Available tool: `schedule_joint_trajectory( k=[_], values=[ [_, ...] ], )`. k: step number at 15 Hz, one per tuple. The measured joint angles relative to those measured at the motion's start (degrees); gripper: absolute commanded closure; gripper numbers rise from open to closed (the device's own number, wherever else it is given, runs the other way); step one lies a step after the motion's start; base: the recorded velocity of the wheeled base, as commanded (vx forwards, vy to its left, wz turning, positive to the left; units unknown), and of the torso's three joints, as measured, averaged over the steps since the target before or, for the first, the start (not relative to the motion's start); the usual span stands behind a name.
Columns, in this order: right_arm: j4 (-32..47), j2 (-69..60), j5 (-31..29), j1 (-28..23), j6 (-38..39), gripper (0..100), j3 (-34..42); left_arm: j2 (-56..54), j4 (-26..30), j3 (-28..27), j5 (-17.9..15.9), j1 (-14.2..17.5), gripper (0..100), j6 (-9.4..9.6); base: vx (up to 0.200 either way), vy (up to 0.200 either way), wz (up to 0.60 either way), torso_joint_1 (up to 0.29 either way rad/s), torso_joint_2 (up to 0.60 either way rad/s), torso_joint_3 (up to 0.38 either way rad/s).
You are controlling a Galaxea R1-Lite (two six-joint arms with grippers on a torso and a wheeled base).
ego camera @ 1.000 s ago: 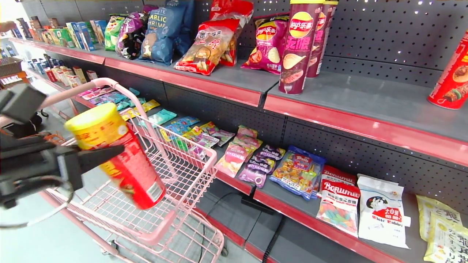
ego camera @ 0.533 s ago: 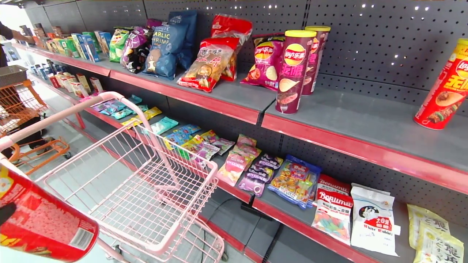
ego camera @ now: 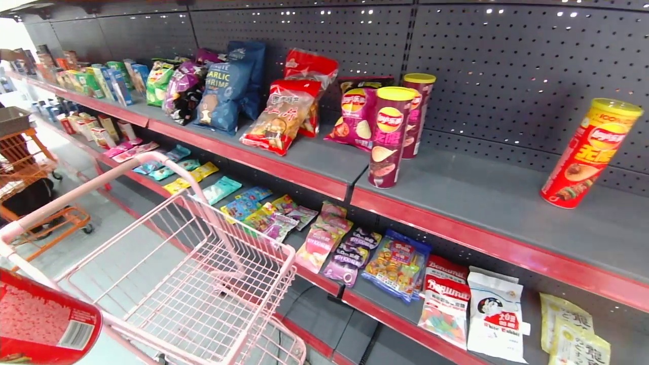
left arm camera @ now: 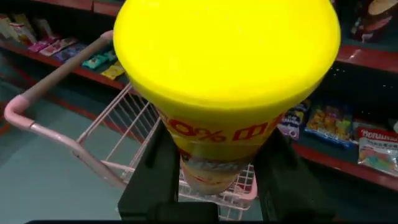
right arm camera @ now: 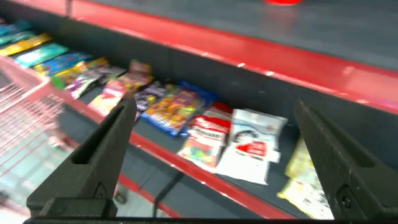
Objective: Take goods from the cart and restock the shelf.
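Head view has the shelf (ego camera: 481, 203) running across the front, with a bare stretch of its upper board between the purple cans (ego camera: 388, 137) and a lone red can (ego camera: 590, 152). Cart (ego camera: 241, 225) sits low on the left. The held can (ego camera: 40, 329) is down in the bottom-left corner, tilted over and clamped in the left gripper (left arm camera: 217, 177), lid facing that wrist camera. So the gap lies forward, higher and off to the right of it, and I'd guess the can wants standing upright on the way. Right gripper (right arm camera: 211, 168) is spread wide with nothing in it, facing the candy bags (right arm camera: 180, 109).
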Motion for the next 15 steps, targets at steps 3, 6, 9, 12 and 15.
schedule_joint_trajectory(
  k=[3, 6, 9, 12, 15],
  values=[
    [0.02, 0.00, -0.05, 0.00, 0.00, 0, 0.00, -1.10, 0.16, 0.21, 0.10, 0.00, 100, 0.02, 0.000, 0.000, -0.60, 0.028, -0.03, -0.038],
    [0.02, 0.00, -0.02, 0.02, 0.00, 0, 0.00, -1.11, 0.21, 0.32, 1.08, 0.16, 100, 3.38, 0.000, 0.000, -0.60, 0.007, 0.00, -0.002],
    [0.07, 0.00, -0.02, -0.02, 0.02, 0, 0.00, -0.91, 0.21, 0.74, 3.17, 0.27, 100, 6.41, 0.000, 0.000, -0.40, 0.003, 0.00, 0.000],
    [0.11, 0.00, -0.02, 0.04, 0.00, 0, 0.00, -0.85, 0.27, 0.91, 3.36, 0.33, 100, 6.52, 0.133, 0.000, 0.00, -0.002, 0.00, 0.000],
    [0.11, 0.00, 0.00, 0.06, -0.05, 0, 0.00, -0.99, 0.16, 1.00, 3.39, 0.30, 100, 7.03, 0.200, 0.000, 0.00, 0.002, -0.01, -0.002]
  ],
)
